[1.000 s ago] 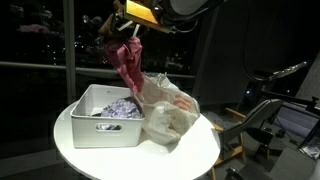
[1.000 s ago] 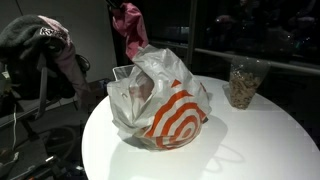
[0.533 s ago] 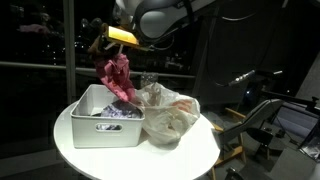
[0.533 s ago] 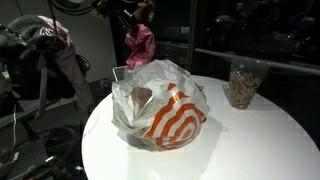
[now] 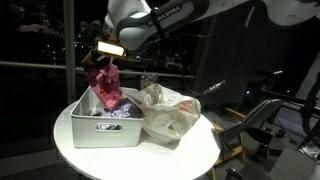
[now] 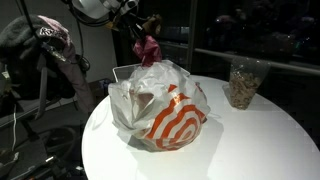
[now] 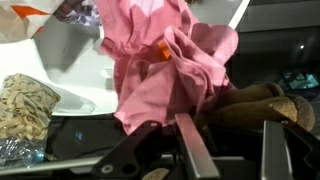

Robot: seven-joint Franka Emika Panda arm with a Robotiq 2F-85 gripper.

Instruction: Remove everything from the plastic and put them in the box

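Observation:
My gripper (image 5: 104, 62) is shut on a pink cloth (image 5: 106, 92), which hangs over the box (image 5: 90, 132), its lower end reaching in beside a lavender cloth (image 5: 118, 112). The box is a white rectangular bin. Beside it slumps the plastic (image 5: 168, 112), a wrinkly whitish bag with a red-orange ring print (image 6: 170, 112). In an exterior view the gripper (image 6: 138, 28) and pink cloth (image 6: 148, 50) show behind the bag, which hides most of the box. In the wrist view the pink cloth (image 7: 160, 60) bunches in front of my gripper (image 7: 228, 122).
Everything stands on a round white table (image 6: 250, 140). A clear plastic packet of brownish pieces (image 6: 241, 84) stands on the table, away from the bag. A chair draped with clothes (image 6: 45, 45) stands off the table's edge. Dark windows lie behind.
The arm has carried the pink cloth from above the bag across and down over the box. The bag has settled a little. The gripper stayed shut.

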